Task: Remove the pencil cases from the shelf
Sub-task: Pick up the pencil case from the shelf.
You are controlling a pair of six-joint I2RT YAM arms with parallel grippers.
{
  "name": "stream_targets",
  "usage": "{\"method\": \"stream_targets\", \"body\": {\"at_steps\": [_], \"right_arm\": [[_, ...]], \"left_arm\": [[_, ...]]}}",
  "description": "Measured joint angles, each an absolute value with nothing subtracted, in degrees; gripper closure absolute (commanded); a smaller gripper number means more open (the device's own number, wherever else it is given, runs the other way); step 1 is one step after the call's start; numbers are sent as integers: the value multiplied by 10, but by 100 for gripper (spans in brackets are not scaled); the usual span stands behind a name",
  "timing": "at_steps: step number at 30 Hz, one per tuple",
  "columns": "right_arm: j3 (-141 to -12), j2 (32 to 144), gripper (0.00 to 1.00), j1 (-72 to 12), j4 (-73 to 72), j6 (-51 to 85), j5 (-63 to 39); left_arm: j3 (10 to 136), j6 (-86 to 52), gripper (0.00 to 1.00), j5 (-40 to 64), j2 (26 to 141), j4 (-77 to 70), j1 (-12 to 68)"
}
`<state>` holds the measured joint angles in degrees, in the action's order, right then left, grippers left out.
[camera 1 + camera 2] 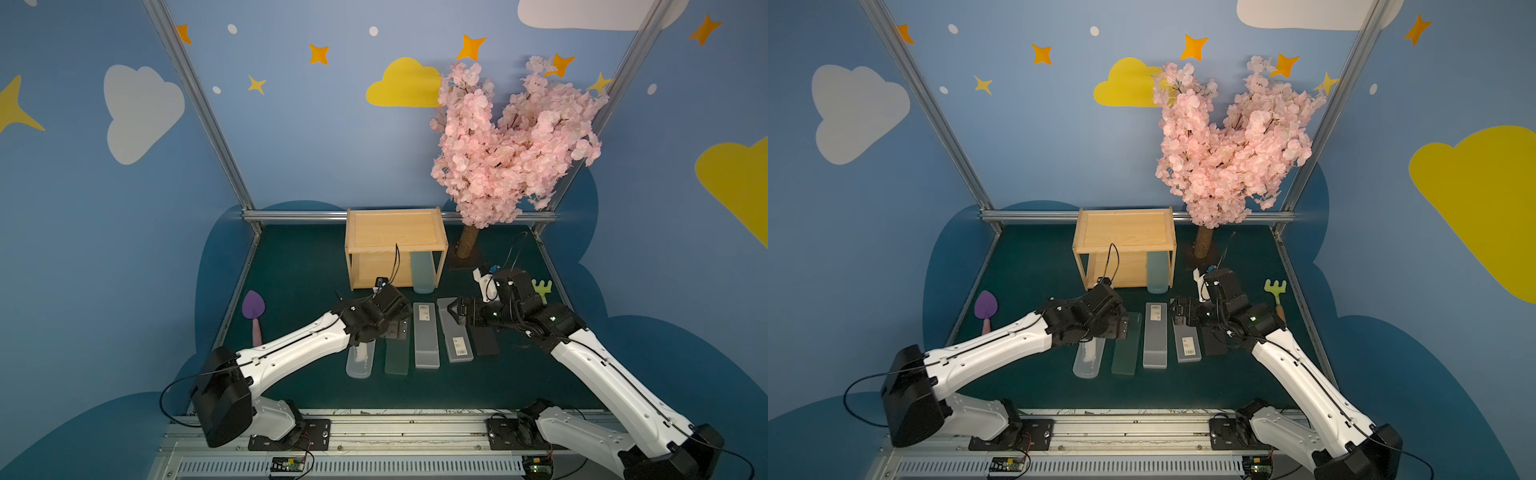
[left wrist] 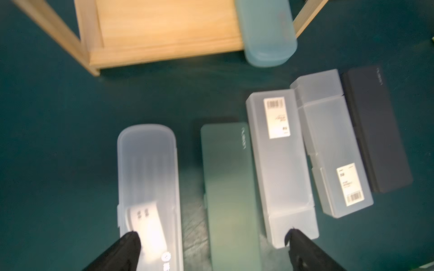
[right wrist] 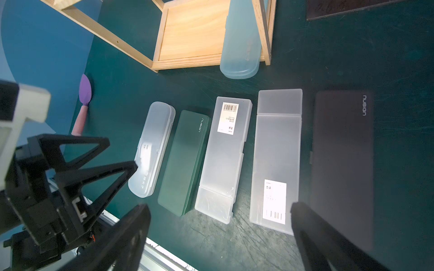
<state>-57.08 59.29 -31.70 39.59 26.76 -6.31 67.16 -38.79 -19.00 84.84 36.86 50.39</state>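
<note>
Left fingers (image 2: 128, 246) stand spread wide and hold nothing, with the dark green case (image 2: 226, 187) below the gap between them. One tip is over the clear case (image 2: 146, 169) and one is over the end of a frosted white case (image 2: 279, 169). Right fingers (image 3: 326, 244) are likewise spread and empty above the second frosted white case (image 3: 277, 152) and the black case (image 3: 342, 164). These five lie side by side on the desk (image 1: 299, 266). Only the light blue case (image 1: 423, 272) remains on the shelf (image 1: 395, 226), on the lower tier with its end jutting past the front edge, tight beside a corner post (image 3: 260, 30). That tight spot is the likely trouble: a finger could strike the post or the upper board and shove or tip the light rack. The smooth rounded plastic may also slip from a shallow pinch and drop onto the frosted cases just in front. Both arms are near each other, so reaching together risks a knock, and a low sweep could scatter the row.
</note>
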Motion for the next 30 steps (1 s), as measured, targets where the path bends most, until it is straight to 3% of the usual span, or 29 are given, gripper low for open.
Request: {"method": "stream_targets", "body": {"at_steps": [5,13,30], "right_arm": [[-571,593,2,-317,396,267,-58],[-571,592,2,-305,396,258,-55],[-571,589,2,-255,399,232,-72]], "left_arm": [[809,-348,0,-218,1005,348,503],[903,-301,0,-234,1148,314,490],[992,-291,0,-232,1256,249,474]]}}
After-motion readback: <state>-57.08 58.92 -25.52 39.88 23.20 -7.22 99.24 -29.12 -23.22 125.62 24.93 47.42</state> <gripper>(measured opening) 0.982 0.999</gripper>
